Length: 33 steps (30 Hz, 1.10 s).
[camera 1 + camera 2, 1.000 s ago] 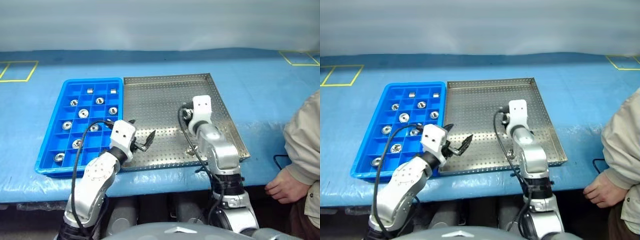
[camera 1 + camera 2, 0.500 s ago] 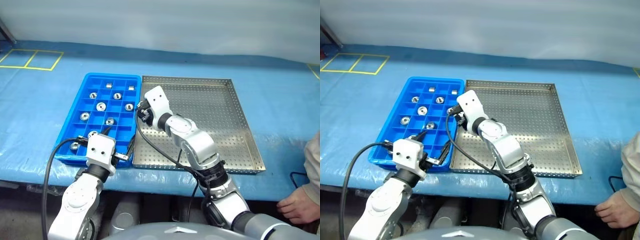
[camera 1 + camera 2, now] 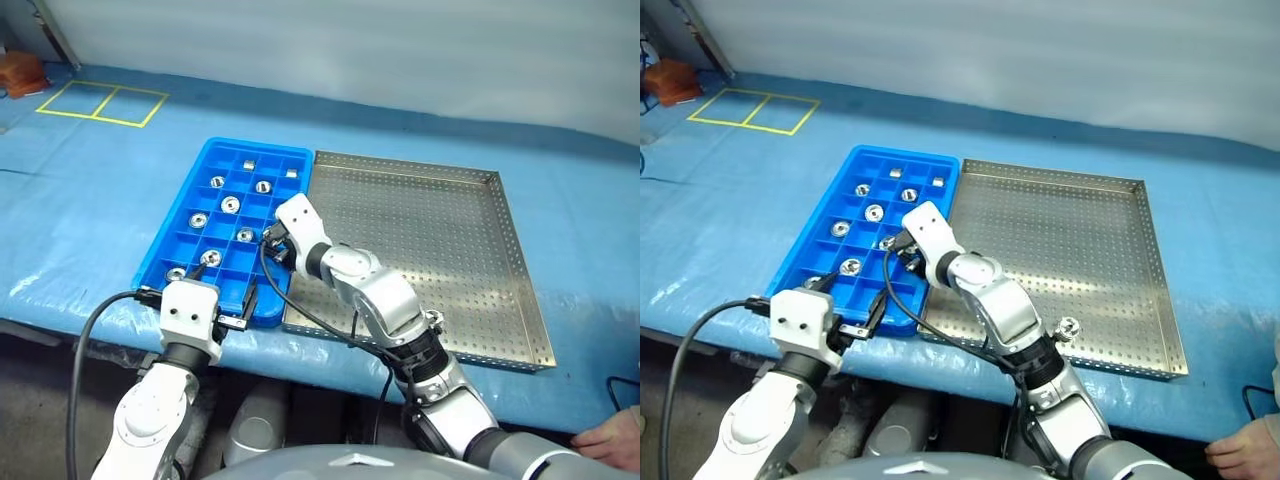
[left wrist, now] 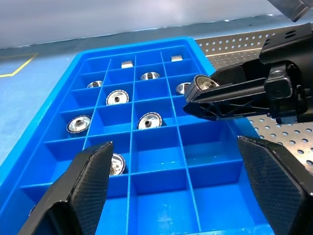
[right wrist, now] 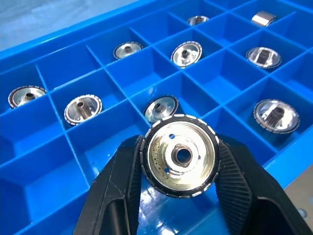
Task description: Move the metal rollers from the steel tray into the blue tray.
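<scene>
The blue tray [image 3: 160, 258] lies left of the steel tray [image 3: 440, 230], rim to rim. Several metal rollers [image 3: 230, 205] sit singly in the blue tray's compartments. My right gripper [image 5: 180, 161] is shut on one more metal roller [image 5: 180, 154], holding it face-on above the compartments on the tray's right side. Seen from the head, that right gripper [image 3: 272, 243] has reached across from the steel tray. My left gripper [image 4: 175, 147] hangs open at the blue tray's near edge with nothing between its fingers, just short of the right gripper [image 4: 215, 95].
Both trays rest on a blue-covered table whose near edge runs just below them. Yellow tape squares [image 3: 100, 100] mark the cover at the far left. A person's hand [image 3: 610, 435] shows at the lower right, off the table.
The camera has swung left. My right gripper carried the roller leftward from over the steel tray to over the blue tray. My left gripper drew back to the blue tray's near edge, still open.
</scene>
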### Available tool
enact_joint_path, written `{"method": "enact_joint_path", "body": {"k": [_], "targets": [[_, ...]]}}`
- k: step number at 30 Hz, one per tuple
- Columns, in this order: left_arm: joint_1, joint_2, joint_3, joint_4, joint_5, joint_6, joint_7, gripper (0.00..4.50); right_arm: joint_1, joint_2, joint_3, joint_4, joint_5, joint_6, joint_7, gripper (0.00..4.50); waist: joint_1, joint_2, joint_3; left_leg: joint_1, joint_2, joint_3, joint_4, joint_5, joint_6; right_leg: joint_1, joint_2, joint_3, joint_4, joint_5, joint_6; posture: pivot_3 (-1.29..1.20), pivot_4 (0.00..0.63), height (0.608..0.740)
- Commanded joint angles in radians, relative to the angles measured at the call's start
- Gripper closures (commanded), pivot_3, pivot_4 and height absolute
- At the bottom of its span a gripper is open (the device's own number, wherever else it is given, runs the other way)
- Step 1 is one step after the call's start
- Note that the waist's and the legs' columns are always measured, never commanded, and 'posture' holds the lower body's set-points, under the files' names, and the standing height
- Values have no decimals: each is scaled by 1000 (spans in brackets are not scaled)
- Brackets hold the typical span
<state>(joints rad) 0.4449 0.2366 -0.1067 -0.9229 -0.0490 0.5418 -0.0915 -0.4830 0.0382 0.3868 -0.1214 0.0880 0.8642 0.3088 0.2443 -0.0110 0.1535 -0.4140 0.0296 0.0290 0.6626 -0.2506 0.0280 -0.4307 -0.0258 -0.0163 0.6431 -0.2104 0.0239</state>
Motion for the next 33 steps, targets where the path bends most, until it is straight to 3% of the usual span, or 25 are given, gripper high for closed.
{"method": "enact_joint_path", "body": {"k": [1,5,13,14,20,24,29,33], "targets": [[-18,1,-4,-46,-4,10,-11,107,11,-4,10,-59,17,21,15,2761,7,0,0,0,0,0,0,0,0,0,0,0,0,0,0,476,150,740],[-38,5,-1,-41,-11,24,-25,107,33,-12,5,-73,8,43,5,2761,20,0,0,0,0,0,0,0,0,0,0,-1,0,0,0,460,150,740],[-99,23,-4,-6,-38,43,-80,107,55,-54,-49,-147,6,91,-15,197,19,0,0,0,0,0,1,0,0,0,-1,-2,0,0,0,346,150,740],[-116,29,-7,5,-44,45,-94,107,59,-64,-63,-169,5,102,-22,49,17,0,0,0,0,0,2,0,0,0,-1,-2,0,0,0,321,150,740],[-244,58,-48,97,-99,48,-186,107,99,-117,-226,-349,4,208,-92,49,-45,0,0,-2,-1,-1,3,0,0,0,-1,-2,-1,0,0,186,150,740],[-305,75,-99,149,-133,50,-255,107,138,-171,-330,-472,0,323,-122,49,-122,0,0,-2,-2,-1,2,0,1,1,-1,-1,-1,0,0,91,150,740],[-355,118,-177,180,-172,62,-353,107,182,-170,-431,-581,-3,532,-169,49,-212,1,0,0,-1,0,1,-1,1,1,-1,1,1,1,0,26,150,740],[-380,165,-208,187,-201,80,-422,107,205,-139,-463,-648,14,682,-174,49,-248,1,0,2,0,0,0,-1,1,1,2,2,3,1,1,2,150,740]]}}
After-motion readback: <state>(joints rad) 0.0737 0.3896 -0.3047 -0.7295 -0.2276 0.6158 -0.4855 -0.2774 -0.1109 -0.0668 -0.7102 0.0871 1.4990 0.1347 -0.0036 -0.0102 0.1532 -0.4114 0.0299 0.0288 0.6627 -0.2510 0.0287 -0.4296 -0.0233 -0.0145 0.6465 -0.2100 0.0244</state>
